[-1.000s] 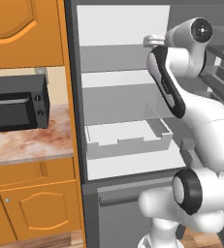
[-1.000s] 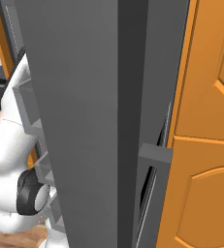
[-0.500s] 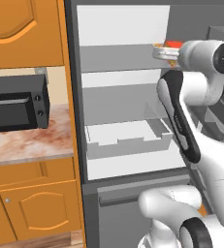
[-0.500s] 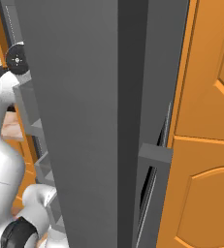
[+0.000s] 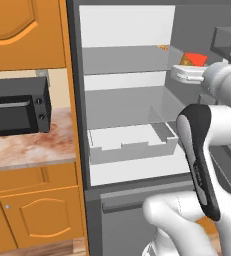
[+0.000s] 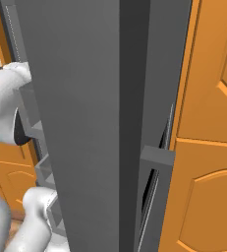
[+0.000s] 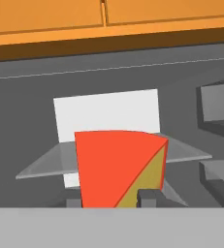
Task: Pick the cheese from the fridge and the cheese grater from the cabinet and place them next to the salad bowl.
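Note:
The cheese (image 7: 118,167), an orange-red wedge with a yellowish face, sits between my two dark fingertips (image 7: 148,197), and my gripper (image 7: 111,201) is shut on it. From the left base, the cheese (image 5: 193,59) pokes up above the white hand, with the gripper (image 5: 189,65) at the right edge of the open fridge (image 5: 127,100), level with its upper shelf. The fridge has a white interior, flat shelves and a white drawer (image 5: 132,142). The cheese grater and the salad bowl are out of view.
The grey fridge door (image 6: 85,123) stands open, close to the right base camera. A black microwave (image 5: 17,107) rests on the marble counter (image 5: 32,147) left of the fridge, under an orange arched wall cupboard (image 5: 22,30). Tall orange doors (image 6: 208,123) lie to the right.
The hand has drawn back from the fridge's upper shelf, rightward and a little lower, carrying the cheese. The arm's elbow has swung down and to the right.

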Tool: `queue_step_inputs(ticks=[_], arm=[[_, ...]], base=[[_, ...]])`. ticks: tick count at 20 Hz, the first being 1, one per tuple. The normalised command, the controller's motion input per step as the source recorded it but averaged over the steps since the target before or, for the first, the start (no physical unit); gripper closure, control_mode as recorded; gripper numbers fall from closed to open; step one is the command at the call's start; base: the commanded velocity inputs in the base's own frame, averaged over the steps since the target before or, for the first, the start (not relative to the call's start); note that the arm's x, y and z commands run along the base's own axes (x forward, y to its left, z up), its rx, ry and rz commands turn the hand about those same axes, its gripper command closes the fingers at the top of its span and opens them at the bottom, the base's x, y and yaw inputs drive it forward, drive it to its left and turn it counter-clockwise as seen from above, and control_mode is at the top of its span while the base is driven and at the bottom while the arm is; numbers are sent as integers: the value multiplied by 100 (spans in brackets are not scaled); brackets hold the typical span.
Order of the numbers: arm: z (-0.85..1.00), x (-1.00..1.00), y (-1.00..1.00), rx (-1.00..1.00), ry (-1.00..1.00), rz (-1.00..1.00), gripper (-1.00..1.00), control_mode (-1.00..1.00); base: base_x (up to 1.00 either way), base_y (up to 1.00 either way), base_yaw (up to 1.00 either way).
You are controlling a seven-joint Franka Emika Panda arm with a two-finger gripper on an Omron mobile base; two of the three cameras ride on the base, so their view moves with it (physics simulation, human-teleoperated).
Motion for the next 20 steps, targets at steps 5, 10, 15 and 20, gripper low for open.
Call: queue_step_inputs(ticks=[5,10,15,20], arm=[[3,-91,11,0,0,-2,100,-100],[15,-52,0,1,6,-1,100,-100],[0,-49,0,15,21,0,100,-100],[-9,-38,12,5,4,0,100,100]], base=[[0,0,0],[0,0,0],[0,0,0],[-36,28,1]])
